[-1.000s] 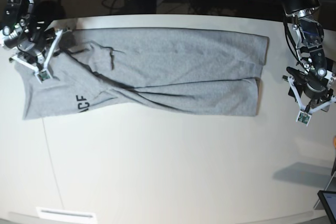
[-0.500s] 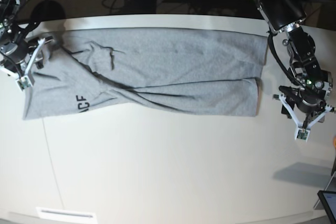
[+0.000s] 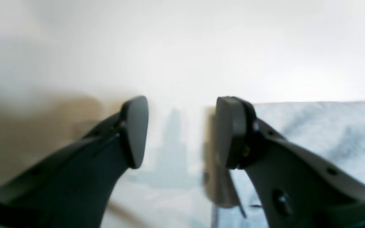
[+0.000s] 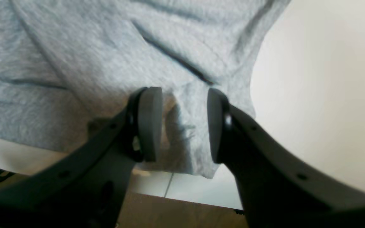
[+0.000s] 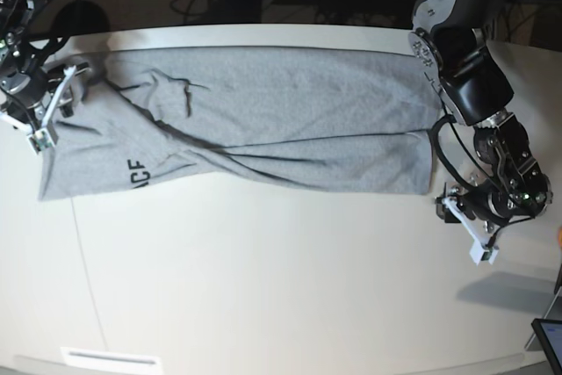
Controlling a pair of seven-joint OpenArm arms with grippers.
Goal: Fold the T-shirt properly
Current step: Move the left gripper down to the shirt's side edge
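The T-shirt [image 5: 263, 120] lies spread along the table's [image 5: 263, 287] far side. The right gripper [image 4: 181, 125] has its jaws parted around a cloth edge, probably not pinching; it may slip. The left gripper [image 5: 470, 226], released, hovers just beside the hem.

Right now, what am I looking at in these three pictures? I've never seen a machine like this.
It is a robot with two arms, each ending in a claw. One picture looks down on the whole table; the other two come from cameras on the wrists. A grey T-shirt lies half folded on the table. The right claw stands open at the shirt's edge, cloth below its fingers, not pinched. The left claw is open too, over bare table beside the shirt's other end, holding nothing.
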